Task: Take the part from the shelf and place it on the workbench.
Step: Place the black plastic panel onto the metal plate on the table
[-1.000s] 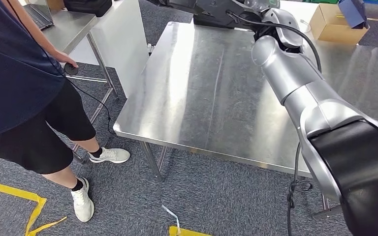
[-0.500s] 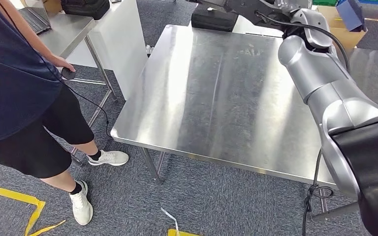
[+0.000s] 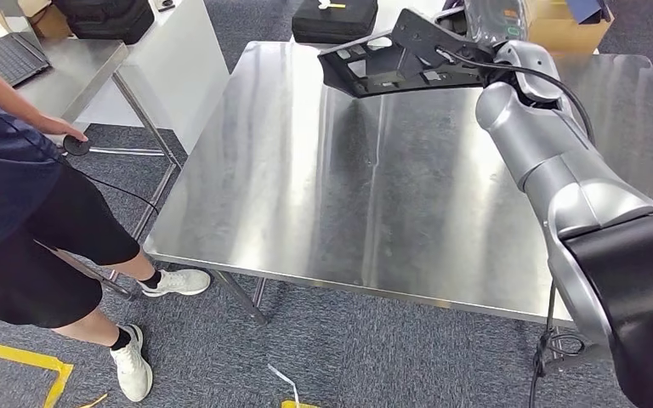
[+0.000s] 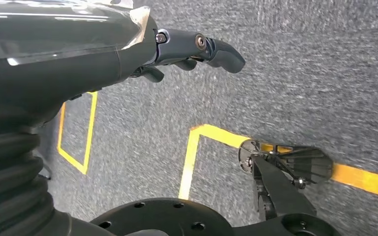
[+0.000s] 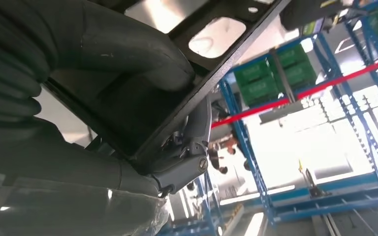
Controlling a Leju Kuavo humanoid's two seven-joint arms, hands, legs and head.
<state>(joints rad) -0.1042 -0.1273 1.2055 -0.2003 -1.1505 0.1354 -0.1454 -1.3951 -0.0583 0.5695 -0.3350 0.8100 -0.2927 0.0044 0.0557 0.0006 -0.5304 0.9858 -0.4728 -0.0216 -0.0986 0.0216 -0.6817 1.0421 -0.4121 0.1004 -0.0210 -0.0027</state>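
The part [image 3: 383, 66] is a flat black frame with several cutouts. My right hand [image 3: 463, 58] grips it by one end and holds it in the air above the far side of the steel workbench [image 3: 323, 195]; the part sticks out to the left of the hand. In the right wrist view the thick thumb [image 5: 128, 54] presses on the part [image 5: 226, 54], whose cutouts show bright metal behind. My left hand [image 4: 187, 46] hangs over grey carpet with its fingers apart and nothing in them.
A person [image 3: 25, 195] stands at the bench's left side, one hand on a small black device at a side table [image 3: 76, 68] with a laptop [image 3: 8, 53]. A black case [image 3: 336, 17] and a cardboard box [image 3: 561, 21] lie beyond the bench. Yellow tape [image 3: 17, 353] marks the floor.
The camera has shifted, so the whole scene slid slightly left. The black part, earlier cut off at the top edge, now shows in full over the bench's far side.
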